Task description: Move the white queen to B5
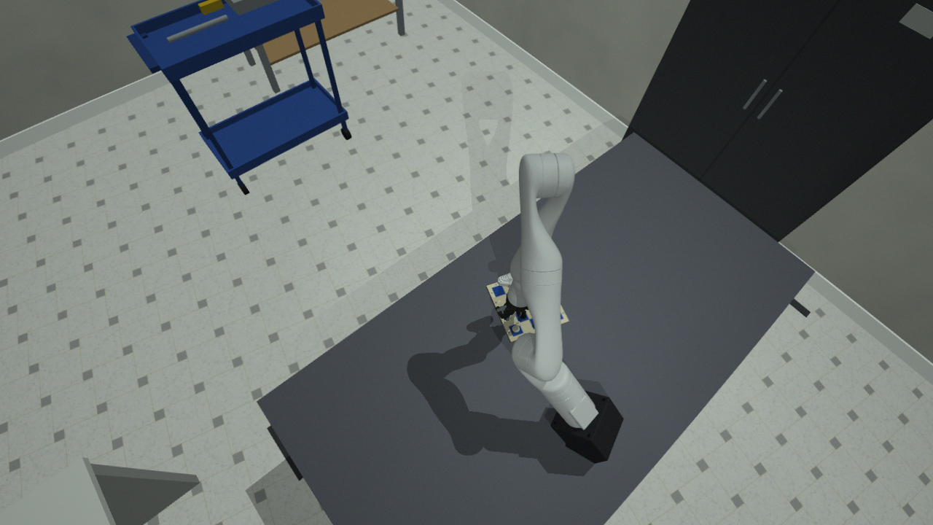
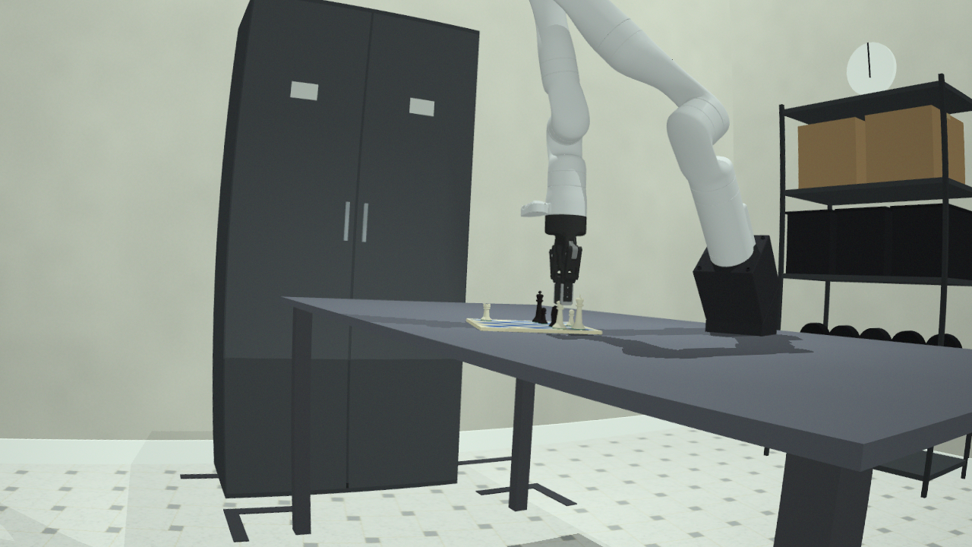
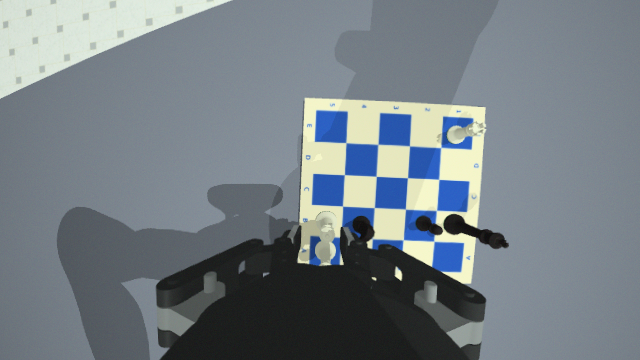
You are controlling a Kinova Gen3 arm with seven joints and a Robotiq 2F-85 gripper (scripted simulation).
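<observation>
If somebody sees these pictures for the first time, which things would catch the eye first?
The white arm bends down over a small blue and cream chessboard on the dark grey table. Its black gripper hangs just above the board's near left corner, fingers parted on either side of the white queen. Behind the table stands a tall dark cabinet.

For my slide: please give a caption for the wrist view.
Open gripper hovers over the white queen standing on B5.

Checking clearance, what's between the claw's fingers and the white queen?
Only bare board, wrist view: the open claw straddles the white queen without touching.
</observation>
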